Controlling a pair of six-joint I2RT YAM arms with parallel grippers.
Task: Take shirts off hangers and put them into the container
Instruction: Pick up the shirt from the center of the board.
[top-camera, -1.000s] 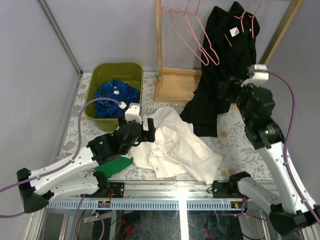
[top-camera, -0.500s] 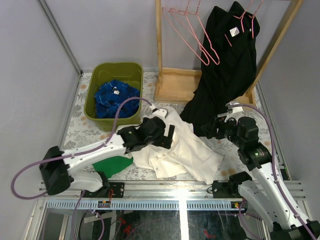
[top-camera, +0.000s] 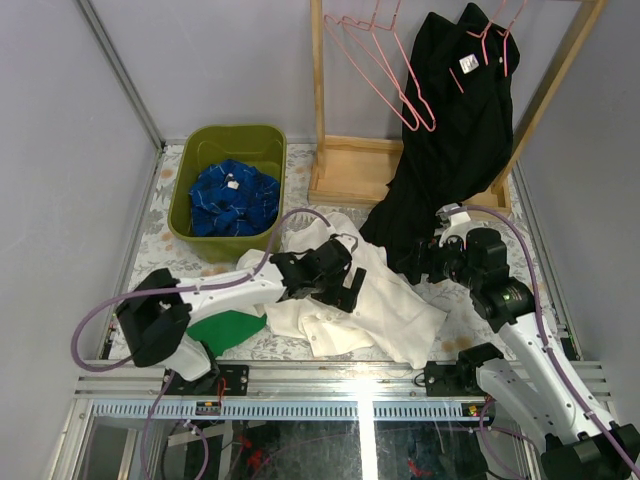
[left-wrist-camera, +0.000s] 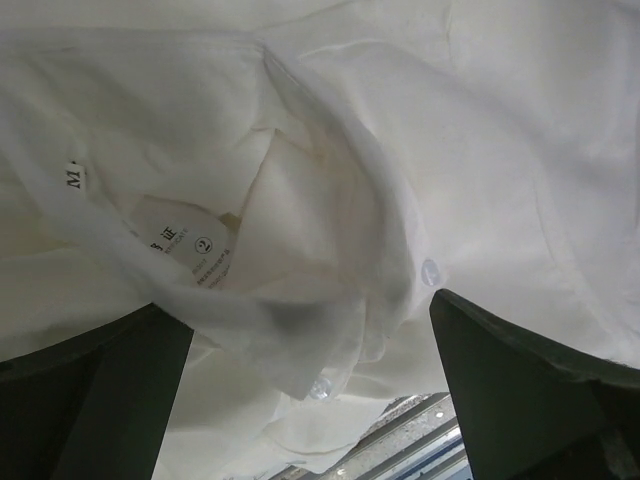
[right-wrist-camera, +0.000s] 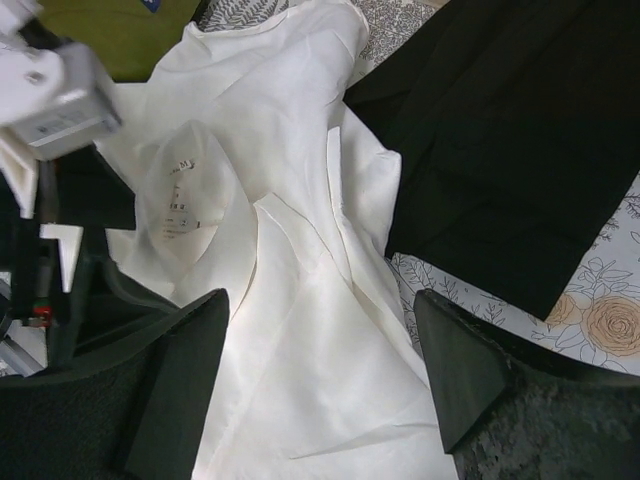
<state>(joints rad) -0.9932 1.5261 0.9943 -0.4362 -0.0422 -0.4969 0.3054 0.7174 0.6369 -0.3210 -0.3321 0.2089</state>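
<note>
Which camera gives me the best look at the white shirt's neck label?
Left wrist: the neck label sits close, print visible. Right wrist shows it smaller; top external shows only the white shirt, label unseen.

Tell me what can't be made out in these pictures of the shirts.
Top view: whether the hanging black shirt is one garment or two; folds merge.
Top view: hooks of the hangers, cut off by the upper edge.
Top view: container floor, covered by the blue shirt.
Left wrist view: label on the white shirt, print too small to read.
Top view: whether the left gripper touches that shirt; its body hides the tips.
</note>
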